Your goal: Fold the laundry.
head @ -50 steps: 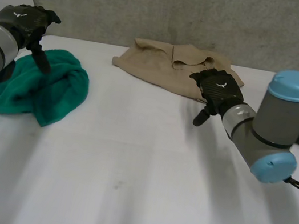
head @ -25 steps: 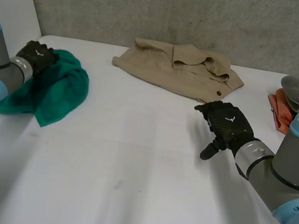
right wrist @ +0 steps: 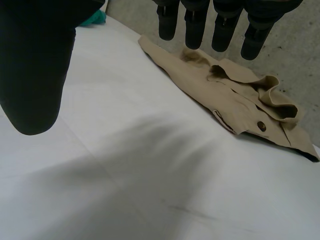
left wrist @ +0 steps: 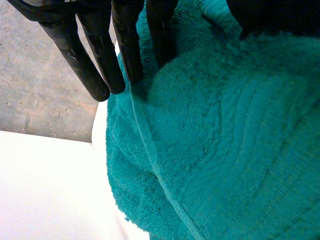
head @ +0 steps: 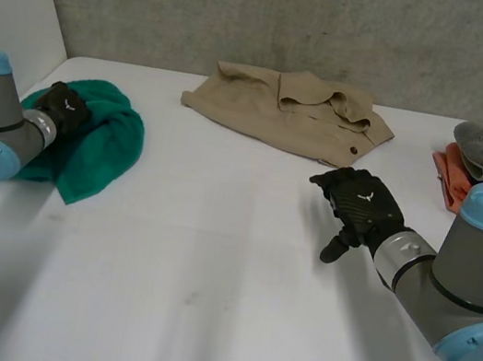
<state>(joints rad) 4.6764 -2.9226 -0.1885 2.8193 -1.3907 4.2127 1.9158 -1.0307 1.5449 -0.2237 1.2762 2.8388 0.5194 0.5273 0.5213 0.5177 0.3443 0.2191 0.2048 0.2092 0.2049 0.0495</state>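
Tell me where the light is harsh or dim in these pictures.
Left wrist view: the table beside the green towel glares almost blank; the towel is dark under the left hand. Right wrist view: the right hand is a black shape, the tan shirt evenly lit. Head view: soft, even light.

Head camera looks down my worktop (head: 209, 259) from behind, sharing the green towel (head: 104, 138) with my close left wrist camera, the tan shirt (head: 281, 113) with my right.

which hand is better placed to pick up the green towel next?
Left. The left hand sits on the green towel, straight fingers touching it. The right hand hangs open over the table near the beige shirt, away from the towel.
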